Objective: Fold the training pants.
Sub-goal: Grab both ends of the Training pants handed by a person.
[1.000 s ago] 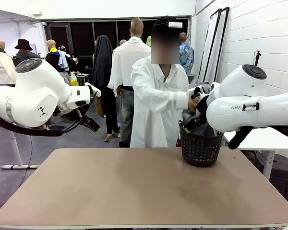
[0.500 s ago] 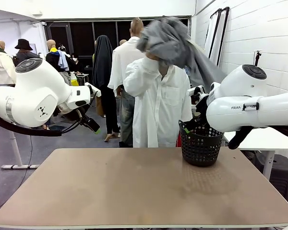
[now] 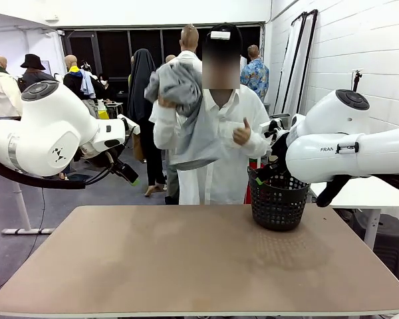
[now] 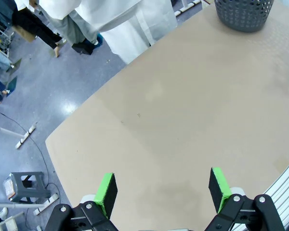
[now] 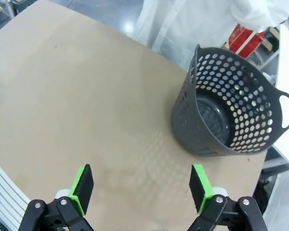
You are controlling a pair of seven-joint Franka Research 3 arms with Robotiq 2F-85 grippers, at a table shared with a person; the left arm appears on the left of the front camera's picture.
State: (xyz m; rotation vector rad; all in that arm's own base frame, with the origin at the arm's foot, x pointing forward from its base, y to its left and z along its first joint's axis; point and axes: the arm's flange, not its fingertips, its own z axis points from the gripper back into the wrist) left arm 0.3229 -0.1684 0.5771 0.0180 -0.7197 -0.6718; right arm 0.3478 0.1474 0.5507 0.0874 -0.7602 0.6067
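Person (image 3: pixel 234 169) clutching training pants (image 3: pixel 186 126) at chest, left gripper (image 4: pixel 162 174) wide, right gripper (image 5: pixel 140 168) wide

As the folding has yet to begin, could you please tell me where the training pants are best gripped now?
Probably the loose lower edge: the training pants hang bunched against the person's chest, the top held in a hand, so only that edge is free. Come from below, the table's side; waiting until they lie flat seems safer.

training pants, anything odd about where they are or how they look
Yes: the training pants hang bunched from the person's raised hand, off the table. The basket stands upright and empty. Nothing else stands out.
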